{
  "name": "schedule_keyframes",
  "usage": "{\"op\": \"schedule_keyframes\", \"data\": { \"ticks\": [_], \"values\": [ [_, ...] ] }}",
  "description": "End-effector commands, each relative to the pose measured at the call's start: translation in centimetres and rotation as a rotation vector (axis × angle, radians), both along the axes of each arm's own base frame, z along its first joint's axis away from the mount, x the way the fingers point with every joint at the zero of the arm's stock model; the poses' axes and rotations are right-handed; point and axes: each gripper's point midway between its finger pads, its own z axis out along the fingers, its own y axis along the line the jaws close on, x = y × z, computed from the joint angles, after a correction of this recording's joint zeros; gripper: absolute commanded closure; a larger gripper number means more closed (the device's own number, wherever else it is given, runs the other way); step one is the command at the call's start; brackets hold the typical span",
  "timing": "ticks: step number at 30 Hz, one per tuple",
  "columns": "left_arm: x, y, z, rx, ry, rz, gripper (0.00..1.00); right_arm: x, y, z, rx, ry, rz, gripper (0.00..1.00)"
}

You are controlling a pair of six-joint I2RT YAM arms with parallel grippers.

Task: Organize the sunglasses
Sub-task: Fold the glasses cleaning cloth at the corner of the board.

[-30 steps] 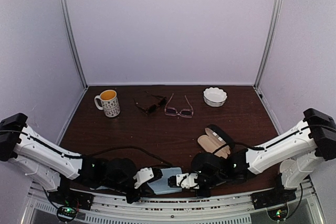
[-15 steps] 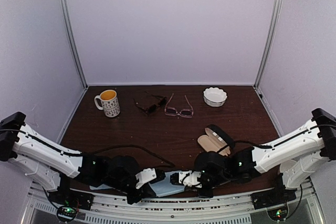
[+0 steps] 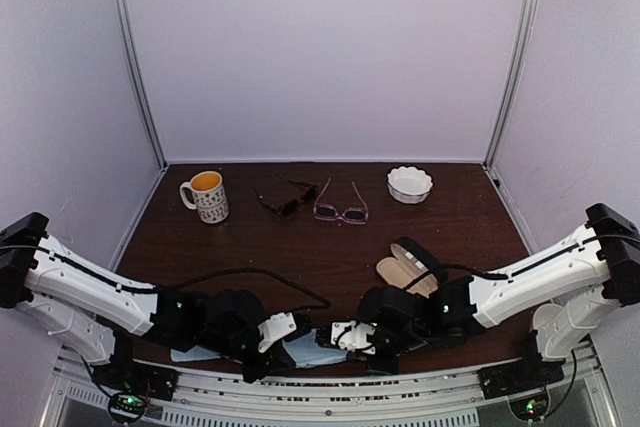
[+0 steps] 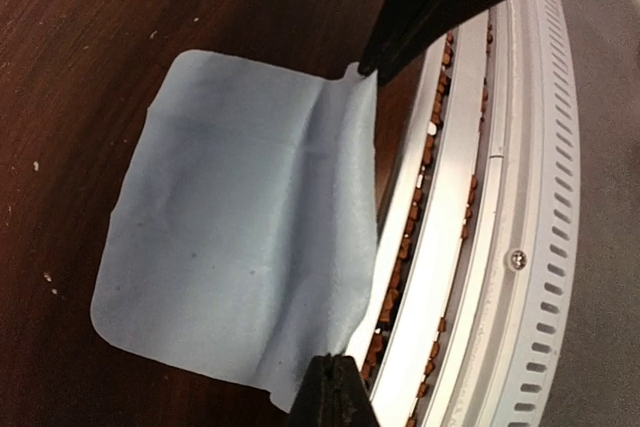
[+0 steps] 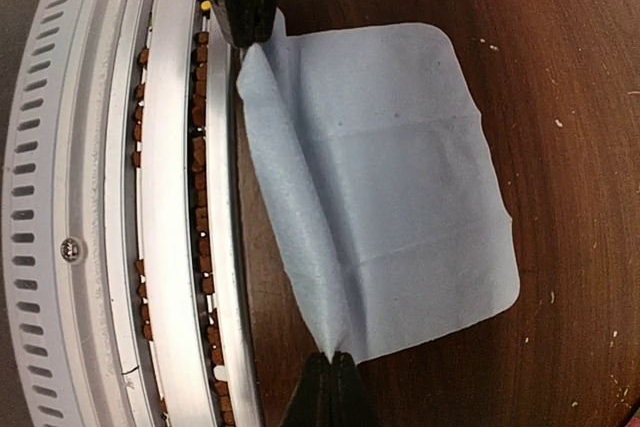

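Note:
The dark sunglasses and the thin pink-framed glasses lie side by side at the back middle of the table, far from both grippers. My left gripper and right gripper are at the table's near edge. Each is shut on one near corner of a light blue cloth. In the left wrist view my left gripper pinches the cloth at its lower corner. In the right wrist view my right gripper pinches the cloth at its lower corner. The pinched edge is raised; the rest lies flat.
A patterned mug stands at the back left and a white bowl at the back right. An open glasses case, black outside and tan inside, lies right of centre. The metal rail runs along the near edge.
Both grippers have risen slightly, holding the cloth. The right gripper has stayed close to the left one. The glasses have not moved.

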Motion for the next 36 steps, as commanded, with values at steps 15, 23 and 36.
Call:
{"op": "schedule_keyframes", "data": {
  "ticks": [15, 23, 36],
  "values": [
    [3.1, -0.2, 0.6, -0.007, -0.023, 0.106, 1.0, 4.1, 0.0, -0.6, -0.067, -0.081, -0.136, 1.0],
    [4.0, 0.0, 0.3, 0.006, -0.025, 0.133, 1.0, 5.4, 0.0, -0.3, -0.068, -0.116, -0.177, 1.0],
    [5.1, 0.5, -1.0, 0.059, -0.02, 0.174, 1.0, 6.0, 0.3, -1.3, -0.103, -0.119, -0.193, 1.0]
  ]
}}
